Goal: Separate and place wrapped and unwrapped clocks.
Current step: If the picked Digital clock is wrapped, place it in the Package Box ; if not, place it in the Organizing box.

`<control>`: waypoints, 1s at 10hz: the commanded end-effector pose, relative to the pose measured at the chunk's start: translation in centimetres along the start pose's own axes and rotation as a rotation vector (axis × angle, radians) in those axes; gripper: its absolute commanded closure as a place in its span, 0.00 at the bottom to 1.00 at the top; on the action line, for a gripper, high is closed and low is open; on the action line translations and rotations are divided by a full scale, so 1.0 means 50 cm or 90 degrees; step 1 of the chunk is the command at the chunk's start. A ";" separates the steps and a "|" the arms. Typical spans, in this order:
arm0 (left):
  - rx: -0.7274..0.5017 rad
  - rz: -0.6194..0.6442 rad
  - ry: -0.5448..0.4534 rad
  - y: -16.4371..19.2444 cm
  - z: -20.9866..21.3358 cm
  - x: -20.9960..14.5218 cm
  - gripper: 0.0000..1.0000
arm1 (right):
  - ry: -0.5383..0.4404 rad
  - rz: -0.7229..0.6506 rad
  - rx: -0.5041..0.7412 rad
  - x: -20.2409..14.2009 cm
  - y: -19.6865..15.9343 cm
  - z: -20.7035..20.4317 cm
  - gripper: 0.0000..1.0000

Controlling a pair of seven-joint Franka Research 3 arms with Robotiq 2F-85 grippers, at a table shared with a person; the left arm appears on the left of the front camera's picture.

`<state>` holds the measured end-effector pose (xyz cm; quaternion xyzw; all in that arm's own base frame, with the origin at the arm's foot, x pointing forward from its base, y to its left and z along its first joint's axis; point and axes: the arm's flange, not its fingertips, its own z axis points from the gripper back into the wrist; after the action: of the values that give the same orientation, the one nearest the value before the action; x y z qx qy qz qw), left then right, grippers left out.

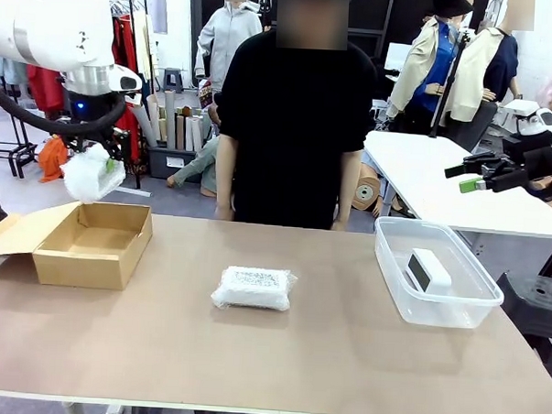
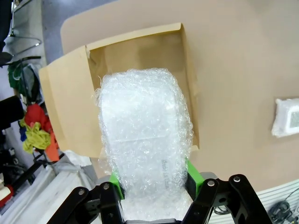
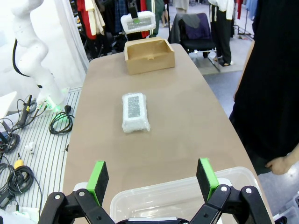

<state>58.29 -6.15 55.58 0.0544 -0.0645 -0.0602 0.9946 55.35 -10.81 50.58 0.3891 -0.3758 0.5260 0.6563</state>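
Left gripper [image 1: 93, 167] hangs at the upper left of my front view, just above the cardboard box [image 1: 90, 261]. Its jaws are drawn partway in and clamped on the rounded bubble-wrapped clock [image 1: 91, 182], which is clear of the table. On that arm's wrist camera I can see the green pads [image 2: 116, 185] pressing either side of the bundle's lower end at the bottom of the frame. The box's interior lies straight behind the bundle, with one flap folded out toward the left of the frame. Over at the right edge of the front view, the right gripper [image 1: 472, 183] is raised off the table, beyond the clear plastic container [image 1: 446, 311]. Its own camera shows the jaws spread wide at the bottom of the frame with nothing between the pads, and the container's far rim sits between them. The bare white clock [image 1: 429, 271] rests inside that container at the right of the front view, its dark face turned toward picture left. The flat wrapped clock [image 1: 252, 288] lies label up at the middle of the table [image 1: 296, 373], between the box and the container and well apart from both. A person [image 1: 293, 125] in a black top stands at the far edge, arms down, touching none of it.
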 end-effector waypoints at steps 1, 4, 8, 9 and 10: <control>-0.004 0.000 0.001 0.007 0.012 0.002 1.00 | 0.002 -0.001 0.001 0.005 0.002 0.000 0.00; 0.024 -0.015 0.009 0.012 -0.012 0.000 1.00 | 0.002 -0.001 0.001 0.005 0.002 0.000 0.00; 0.015 -0.006 0.016 0.036 -0.094 0.004 1.00 | 0.002 -0.001 0.001 0.005 0.002 0.000 0.00; 0.013 0.004 0.025 0.045 -0.123 0.005 1.00 | 0.002 -0.001 0.001 0.005 0.002 0.000 0.00; 0.007 0.012 0.038 0.045 -0.143 0.002 1.00 | 0.002 -0.001 0.001 0.005 0.002 0.000 0.00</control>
<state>60.07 -3.50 49.35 0.0629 -0.0315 -0.0550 0.9960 55.35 -10.81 50.58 0.3891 -0.3758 0.5260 0.6563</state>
